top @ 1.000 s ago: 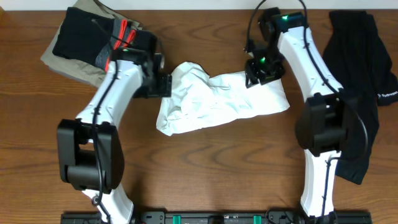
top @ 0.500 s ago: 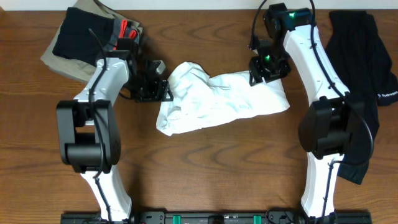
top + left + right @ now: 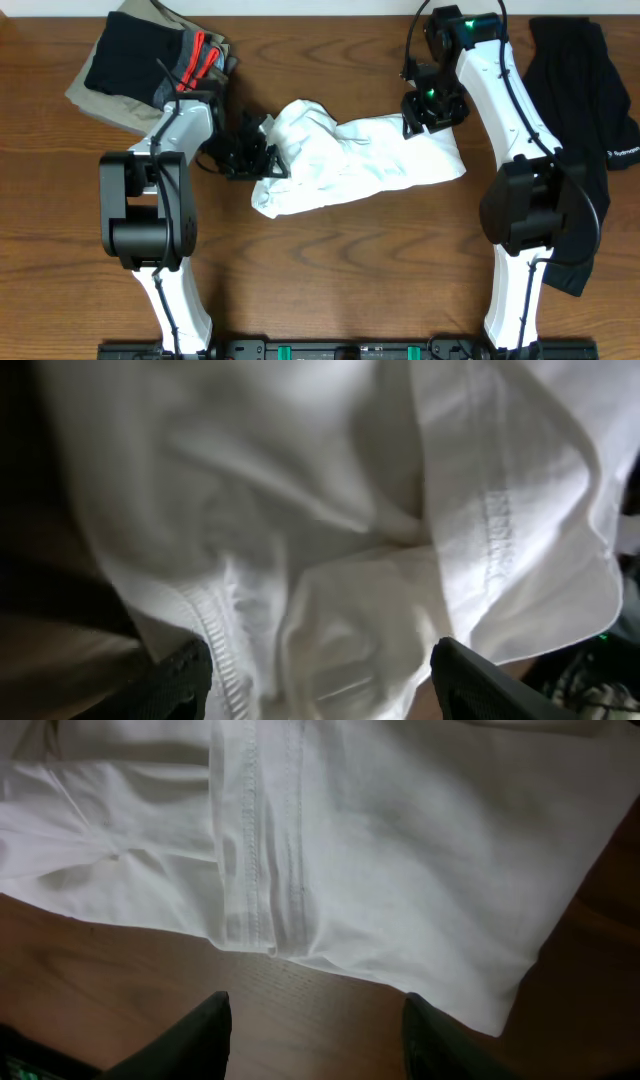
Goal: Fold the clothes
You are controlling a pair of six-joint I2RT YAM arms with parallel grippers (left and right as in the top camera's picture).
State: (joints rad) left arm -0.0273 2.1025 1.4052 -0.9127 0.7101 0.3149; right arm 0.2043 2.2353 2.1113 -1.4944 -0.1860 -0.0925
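White T-shirt (image 3: 355,165) crumpled, left end effector (image 3: 325,668) released at its edge, right end effector (image 3: 315,1020) released, empty

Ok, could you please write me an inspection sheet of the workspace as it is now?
Surface: wooden table, brown, bare around the shirt.
Job's things: white T-shirt crumpled mid-table, not folded; black garment at the right edge; pile of dark and khaki clothes at the far left corner.
Clutter: nothing seen.
Grippers: left gripper open, over the shirt's bunched left end; right gripper open, over its stitched hem.
Cables: black cables loop along the arms, clear of the cloth.
Surroundings: black base rail at the near edge.
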